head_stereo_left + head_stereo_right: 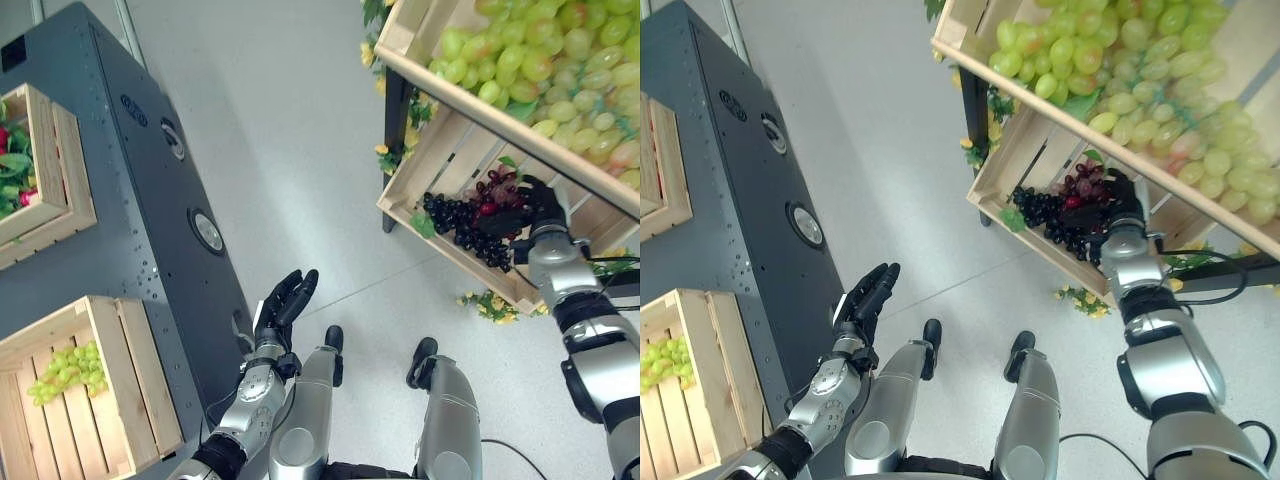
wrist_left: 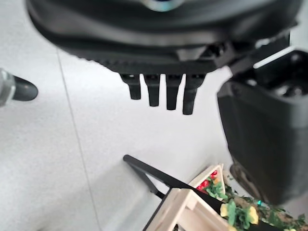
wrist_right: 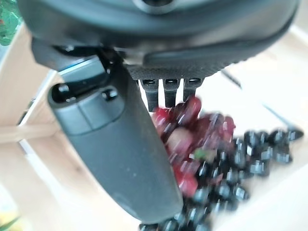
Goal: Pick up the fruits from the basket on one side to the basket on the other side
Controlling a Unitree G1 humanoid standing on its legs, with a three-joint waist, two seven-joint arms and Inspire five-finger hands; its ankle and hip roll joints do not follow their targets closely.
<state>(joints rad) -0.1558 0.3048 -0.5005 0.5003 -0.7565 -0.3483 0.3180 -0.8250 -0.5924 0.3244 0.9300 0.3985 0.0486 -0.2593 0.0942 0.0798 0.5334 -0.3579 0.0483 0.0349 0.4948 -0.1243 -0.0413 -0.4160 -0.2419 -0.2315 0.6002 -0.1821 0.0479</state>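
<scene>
While right hand (image 1: 540, 205) curls round red grapes (image 3: 185, 130) in lower shelf crate (image 1: 455, 165), firm the grip, lift clear of black grapes (image 1: 455, 220). Left hand (image 1: 285, 300) idle, fingers straight, over floor. Target crate (image 1: 120, 400) on left.

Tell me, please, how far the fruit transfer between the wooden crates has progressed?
One green grape bunch already lies in the slatted wooden crate on the robot's left. The right hand is closing on the red grape bunch in the lower shelf crate. The black grapes remain; the left hand hangs open.
</scene>
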